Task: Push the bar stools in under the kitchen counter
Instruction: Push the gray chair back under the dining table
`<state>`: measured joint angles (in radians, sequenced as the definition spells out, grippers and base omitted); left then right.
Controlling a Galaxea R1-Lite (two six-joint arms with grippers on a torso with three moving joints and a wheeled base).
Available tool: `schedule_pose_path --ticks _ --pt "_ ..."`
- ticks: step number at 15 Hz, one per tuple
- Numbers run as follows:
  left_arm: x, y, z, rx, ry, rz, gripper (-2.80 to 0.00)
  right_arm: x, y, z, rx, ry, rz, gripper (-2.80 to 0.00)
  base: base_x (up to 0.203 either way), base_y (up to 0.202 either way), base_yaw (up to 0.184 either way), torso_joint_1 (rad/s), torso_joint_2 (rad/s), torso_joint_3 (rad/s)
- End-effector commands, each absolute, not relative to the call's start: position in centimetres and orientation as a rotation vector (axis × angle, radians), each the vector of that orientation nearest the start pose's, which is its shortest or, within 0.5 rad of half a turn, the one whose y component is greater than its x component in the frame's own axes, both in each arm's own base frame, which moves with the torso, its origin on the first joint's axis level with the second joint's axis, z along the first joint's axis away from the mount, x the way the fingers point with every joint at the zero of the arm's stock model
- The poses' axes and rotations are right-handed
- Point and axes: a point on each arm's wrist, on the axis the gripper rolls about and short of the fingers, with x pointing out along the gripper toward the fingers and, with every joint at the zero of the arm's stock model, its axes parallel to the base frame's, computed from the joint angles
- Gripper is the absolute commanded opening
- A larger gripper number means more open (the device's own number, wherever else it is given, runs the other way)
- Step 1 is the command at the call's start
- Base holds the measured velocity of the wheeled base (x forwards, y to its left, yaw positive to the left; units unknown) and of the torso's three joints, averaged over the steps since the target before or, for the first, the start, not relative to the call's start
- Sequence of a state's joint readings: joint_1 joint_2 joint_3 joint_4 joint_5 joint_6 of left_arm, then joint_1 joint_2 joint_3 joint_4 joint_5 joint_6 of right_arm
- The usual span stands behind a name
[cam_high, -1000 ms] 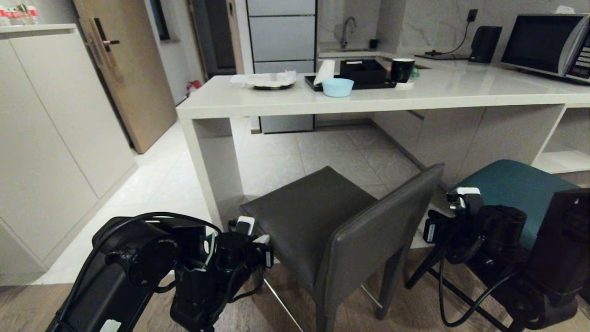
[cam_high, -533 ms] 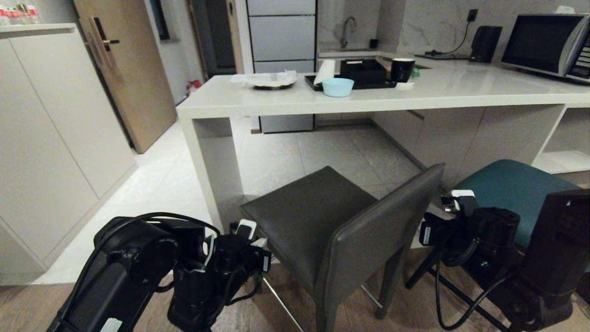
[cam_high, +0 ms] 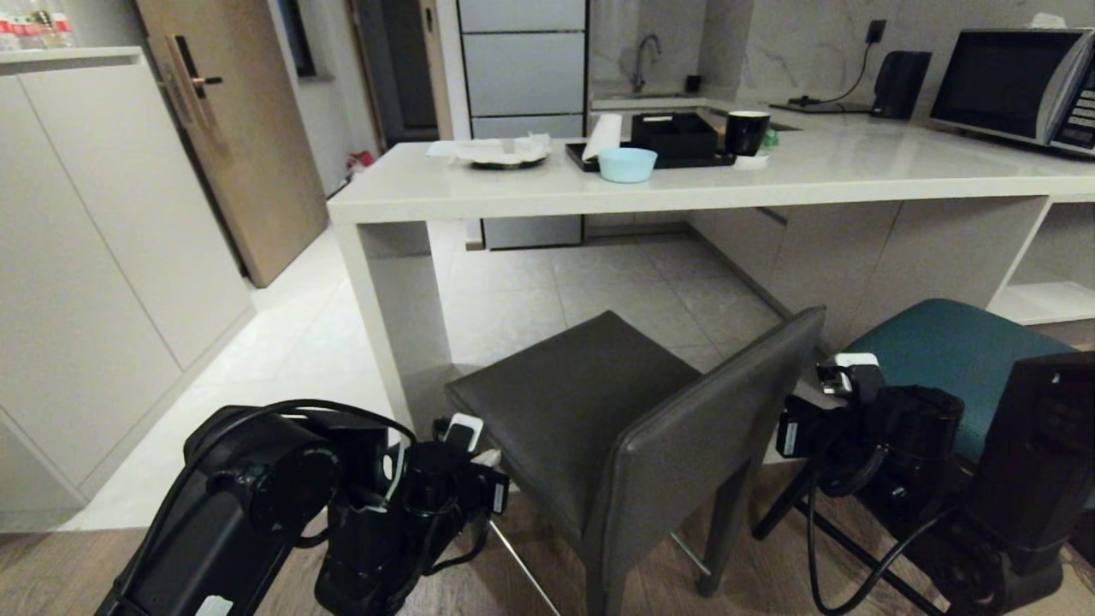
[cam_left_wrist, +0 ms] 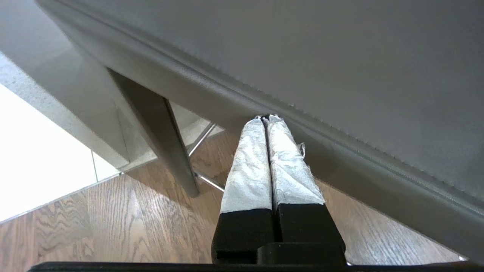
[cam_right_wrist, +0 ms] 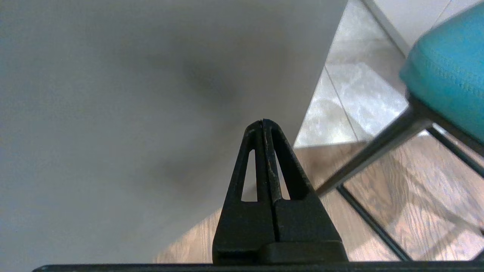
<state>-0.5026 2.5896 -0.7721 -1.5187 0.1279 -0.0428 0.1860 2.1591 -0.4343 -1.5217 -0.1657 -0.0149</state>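
The dark grey bar stool stands in front of the kitchen counter, its seat short of the slab's edge. The teal bar stool stands to its right, partly hidden by my right arm. My left gripper, shut with white-wrapped fingers, touches the lower edge of the grey seat on its left side. Over at the backrest's right end, my right gripper is shut, its black tips against the grey back. The teal seat is beside it.
On the counter are a blue bowl, a black tray, a black mug and a microwave. The counter's white panel leg stands left of the grey stool. A tall beige cabinet lines the left.
My right gripper has edged slightly left toward the grey backrest. The whole picture has shifted down a touch. The stools have not visibly moved.
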Motion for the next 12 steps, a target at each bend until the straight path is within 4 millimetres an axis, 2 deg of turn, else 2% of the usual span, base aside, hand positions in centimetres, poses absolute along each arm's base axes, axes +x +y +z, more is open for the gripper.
schedule_pose_path --ticks 1,7,12 --pt "33.91 -18.21 -5.95 0.046 0.28 -0.364 -2.8 30.96 5.48 4.63 -0.049 0.19 0.023 -2.8 0.171 0.0 -0.001 -0.016 0.0 0.007" --pt "33.85 -18.24 -6.03 0.047 0.283 -0.366 -2.8 30.96 5.48 4.63 -0.049 0.189 0.021 -2.8 0.179 0.0 0.002 0.003 0.0 0.002" --pt "33.88 -18.19 -6.03 0.047 0.283 -0.364 -2.8 31.22 5.58 4.57 -0.05 0.185 0.025 -2.8 0.013 0.0 0.0 0.003 0.0 -0.001"
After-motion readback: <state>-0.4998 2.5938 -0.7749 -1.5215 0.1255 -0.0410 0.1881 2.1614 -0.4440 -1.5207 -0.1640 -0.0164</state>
